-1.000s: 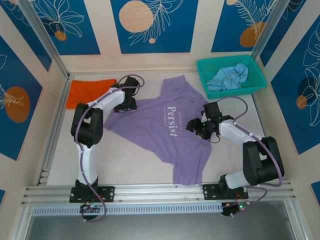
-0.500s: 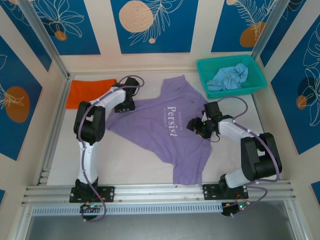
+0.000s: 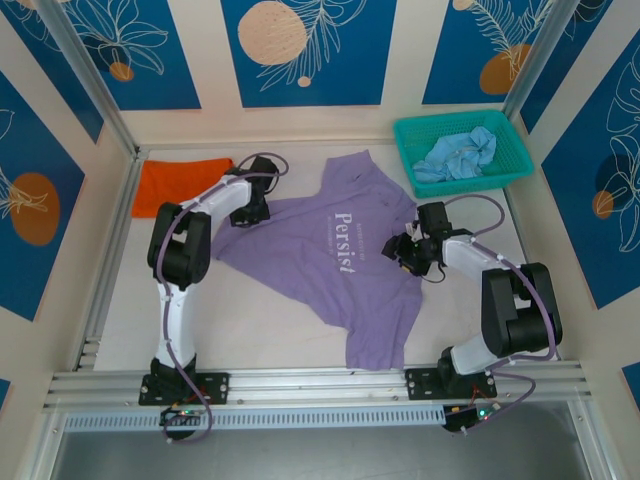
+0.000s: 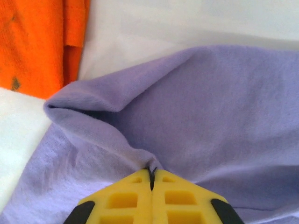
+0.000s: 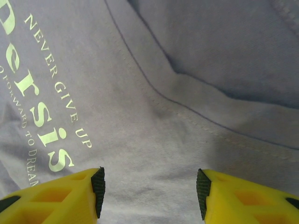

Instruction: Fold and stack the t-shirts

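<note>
A lavender t-shirt (image 3: 340, 270) with white lettering lies spread and rumpled in the middle of the table. My left gripper (image 3: 250, 212) sits at its far left sleeve. In the left wrist view the left gripper (image 4: 152, 170) is shut on a pinched fold of the lavender t-shirt (image 4: 210, 116). My right gripper (image 3: 405, 250) hovers over the shirt's right side. In the right wrist view the right gripper (image 5: 149, 196) stands open just above the lavender t-shirt (image 5: 154, 116), nothing between its pads. An orange t-shirt (image 3: 180, 185) lies folded at the far left, beside the pinched sleeve as the orange t-shirt (image 4: 32, 42). A pale blue t-shirt (image 3: 458, 155) is bunched in the basket.
A teal mesh basket (image 3: 510, 140) stands at the far right corner. Metal rails (image 3: 110, 250) border the white table on the left and along the near edge. Bare table shows at the near left and beside the right arm.
The left gripper has closed on the lavender shirt's sleeve fold. The right gripper has shifted slightly right over the shirt, and its jaws have narrowed a little.
</note>
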You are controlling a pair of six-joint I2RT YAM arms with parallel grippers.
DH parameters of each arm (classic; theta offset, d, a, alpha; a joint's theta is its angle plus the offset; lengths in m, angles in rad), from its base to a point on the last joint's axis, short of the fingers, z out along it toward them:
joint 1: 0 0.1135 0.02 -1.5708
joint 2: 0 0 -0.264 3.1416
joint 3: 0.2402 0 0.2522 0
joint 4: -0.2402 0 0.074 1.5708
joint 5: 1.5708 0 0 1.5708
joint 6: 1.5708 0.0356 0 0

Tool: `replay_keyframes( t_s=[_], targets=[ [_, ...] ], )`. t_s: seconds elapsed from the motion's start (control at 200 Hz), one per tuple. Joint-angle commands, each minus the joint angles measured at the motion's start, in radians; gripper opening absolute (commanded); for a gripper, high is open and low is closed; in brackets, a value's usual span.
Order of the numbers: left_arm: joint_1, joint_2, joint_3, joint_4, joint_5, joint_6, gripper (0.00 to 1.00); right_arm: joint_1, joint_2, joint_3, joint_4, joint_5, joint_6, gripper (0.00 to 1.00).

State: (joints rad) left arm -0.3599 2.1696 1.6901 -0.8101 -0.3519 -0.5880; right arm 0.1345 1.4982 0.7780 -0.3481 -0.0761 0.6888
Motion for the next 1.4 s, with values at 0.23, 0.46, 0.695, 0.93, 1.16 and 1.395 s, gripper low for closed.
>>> replay_keyframes(
  t_s=[0.23, 0.46, 0.695, 0.93, 1.16, 1.395],
  targets=[
    [0.006, -0.256, -0.046, 0.121, 0.087, 0.074, 0.00, -0.074, 0.047, -0.007, 0.006, -0.015, 0.058, 0.50],
    [0.161, -0.294, 0.104, 0.052, 0.117, 0.057, 0.00, -0.140, 0.094, -0.019, 0.029, -0.067, 0.085, 0.46],
    [0.363, -0.106, 0.259, -0.133, 0.084, -0.057, 0.35, -0.144, 0.099, -0.017, 0.030, -0.067, 0.084, 0.48],
    [0.449, -0.147, 0.229, -0.063, 0.328, -0.079, 0.93, -0.147, 0.045, -0.039, 0.059, -0.090, 0.072, 0.57],
    [0.295, -0.547, -0.234, 0.093, 0.270, -0.234, 0.76, -0.119, -0.190, -0.086, 0.028, -0.039, 0.042, 0.62],
    [0.158, -0.787, -0.630, 0.158, 0.278, -0.178, 0.70, 0.185, -0.336, -0.048, -0.024, -0.043, 0.012, 0.66]
  ],
)
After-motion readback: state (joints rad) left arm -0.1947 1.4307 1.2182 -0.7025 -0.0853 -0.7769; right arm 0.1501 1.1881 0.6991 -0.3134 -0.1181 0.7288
